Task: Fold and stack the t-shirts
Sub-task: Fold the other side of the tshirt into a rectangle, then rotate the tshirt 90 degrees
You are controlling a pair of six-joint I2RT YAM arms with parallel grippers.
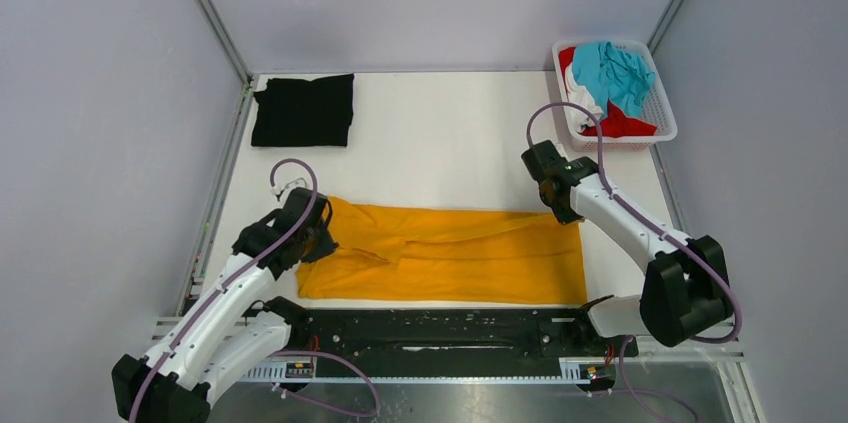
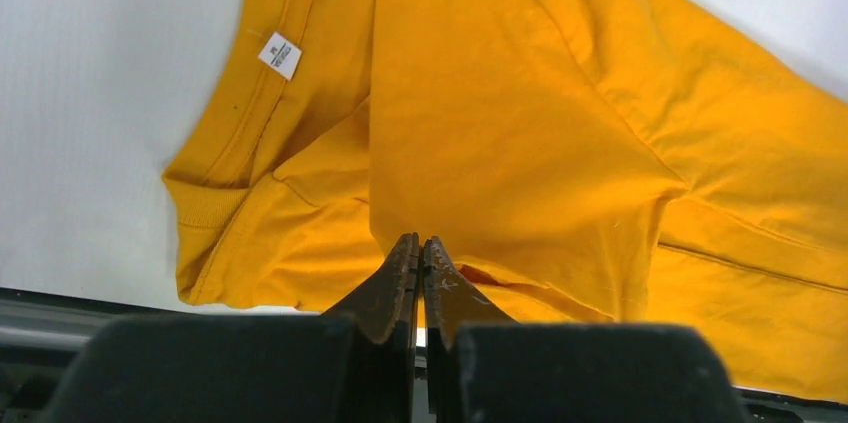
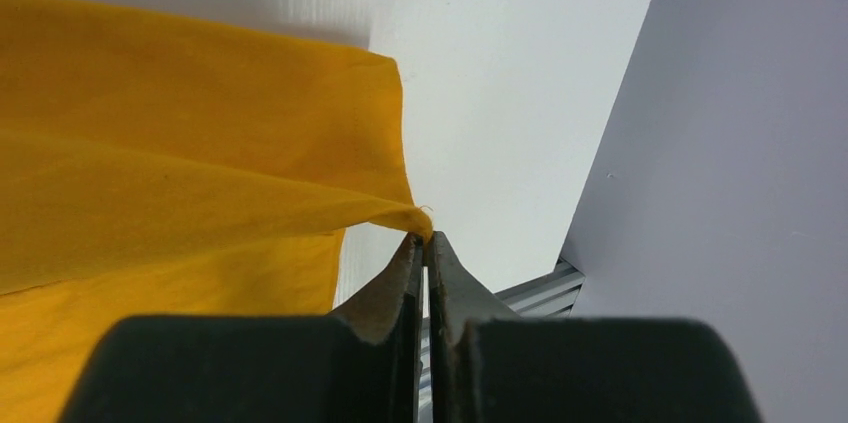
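Observation:
The large orange-yellow t-shirt (image 1: 450, 255) lies lengthwise along the near half of the table, partly folded. My left gripper (image 1: 318, 226) is shut on a fold of it near the collar, at its left end; the left wrist view shows the pinched cloth (image 2: 500, 143) and the neck label. My right gripper (image 1: 562, 205) is shut on the far right corner of the orange-yellow t-shirt (image 3: 200, 173), lifted a little off the table. A folded black t-shirt (image 1: 303, 110) lies at the far left. Teal (image 1: 612, 71), red (image 1: 625, 125) and white (image 1: 585, 108) t-shirts are bundled in the basket.
The white slotted plastic basket (image 1: 663, 103) stands at the far right corner. Grey walls close in the table on the left, back and right. A black rail (image 1: 440, 328) runs along the near edge between the arm bases.

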